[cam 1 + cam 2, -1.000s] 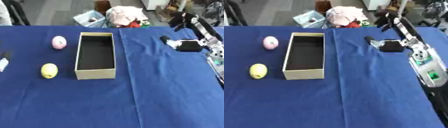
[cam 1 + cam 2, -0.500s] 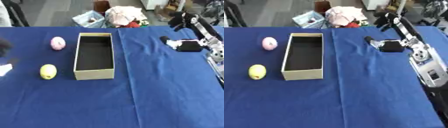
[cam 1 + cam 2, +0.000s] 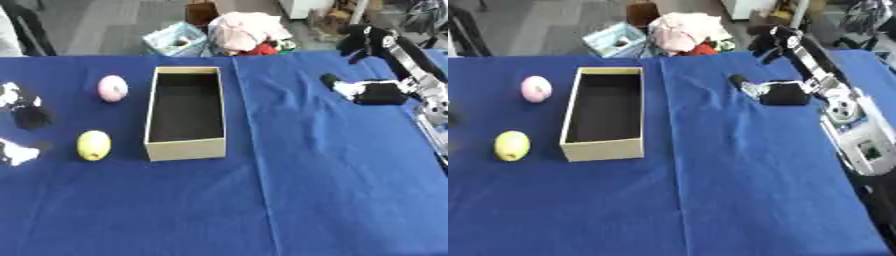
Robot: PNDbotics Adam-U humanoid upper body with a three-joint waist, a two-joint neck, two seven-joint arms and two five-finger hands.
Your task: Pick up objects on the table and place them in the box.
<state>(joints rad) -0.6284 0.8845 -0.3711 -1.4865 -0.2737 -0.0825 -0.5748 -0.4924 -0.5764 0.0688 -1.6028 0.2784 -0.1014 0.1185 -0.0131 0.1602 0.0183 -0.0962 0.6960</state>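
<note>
At the bottom of the frame there is only the blue table (image 3: 332, 200), bare cloth with nothing on it. A bit higher, on the left side, sits a yellow ball (image 3: 94, 145), just beside the near end of the box (image 3: 184, 148). The box is long and tan, open on top, and looks empty inside. Higher up on the left lies a pink ball (image 3: 112, 88), close to the far end of the box but not touching it. At the far left edge a blurry black and white shape shows, which looks like the left hand (image 3: 22, 112); I cannot tell if its fingers are open or closed, and it seems to hold nothing. Over on the upper right, well apart from the balls, the right hand (image 3: 773, 93) hangs above the cloth, and its fingers are too dark to read, so I cannot tell how open it is either. Behind the table, at the top, a heap of cloth (image 3: 249, 31) and a pale basket (image 3: 178, 41) sit on the floor. Both balls are not yet in the box. They are round, so a hand that bumps one from the side could make it roll away along the table. The yellow ball sits so close to the box that fingers could knock the wall and push the box askew.
</note>
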